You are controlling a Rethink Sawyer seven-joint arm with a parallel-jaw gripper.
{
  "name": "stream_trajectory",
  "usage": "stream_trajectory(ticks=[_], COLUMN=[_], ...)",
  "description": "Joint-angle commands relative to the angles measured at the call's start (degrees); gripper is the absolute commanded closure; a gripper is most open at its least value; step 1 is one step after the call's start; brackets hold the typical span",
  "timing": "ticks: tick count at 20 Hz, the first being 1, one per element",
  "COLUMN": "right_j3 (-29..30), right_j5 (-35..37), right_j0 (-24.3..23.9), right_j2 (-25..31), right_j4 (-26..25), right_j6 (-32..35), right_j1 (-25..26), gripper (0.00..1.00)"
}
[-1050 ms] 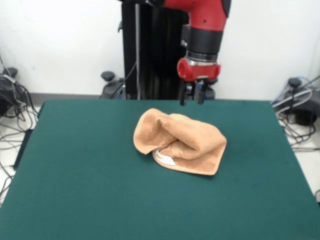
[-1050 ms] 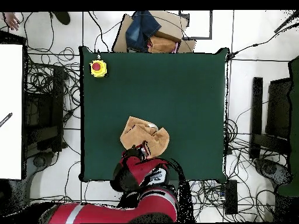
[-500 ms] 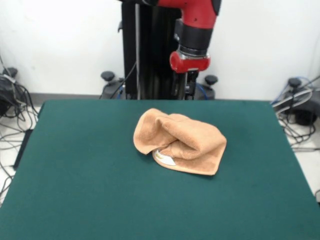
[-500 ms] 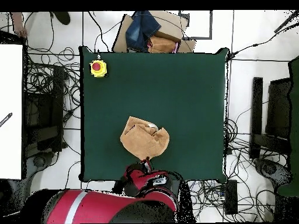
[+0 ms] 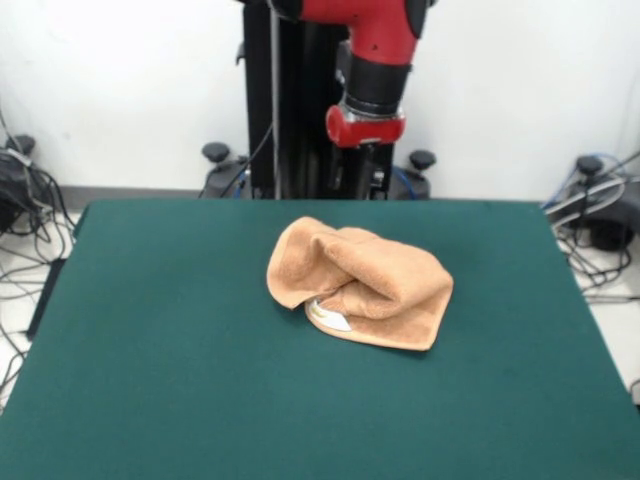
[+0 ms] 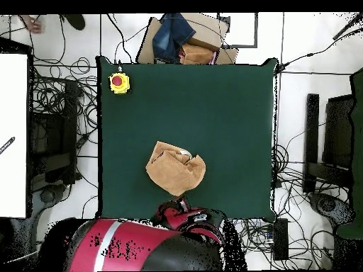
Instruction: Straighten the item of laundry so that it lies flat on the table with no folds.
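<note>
We see the tan-orange towel lying crumpled near the middle of the green counter; it is bunched into thick rolled folds, one rounded lobe at the front view's left and a flatter corner at the right; a small white label peeks from under its near edge; the end effector hangs above the counter's far edge, apart from the towel; we can tell it is released, not clenched; a yellow box with a red button sits at one counter corner.
</note>
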Motion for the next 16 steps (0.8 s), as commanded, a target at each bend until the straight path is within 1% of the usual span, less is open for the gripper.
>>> stream_trajectory(ticks=[1,4,9,16], right_j3=[-13.27,-15.27,-16.55,-16.70], right_j5=[12.43,14.56,11.95,11.96], right_j0=[-2.23,-2.62,-0.95,-0.95], right_j2=[8.02,8.82,7.25,7.51], right_j4=[4.96,5.05,5.31,4.86], right_j6=[5.72,5.54,8.02,8.53], right_j1=[2.05,2.69,4.58,4.61], gripper=[0.00,0.00,0.00,0.00])
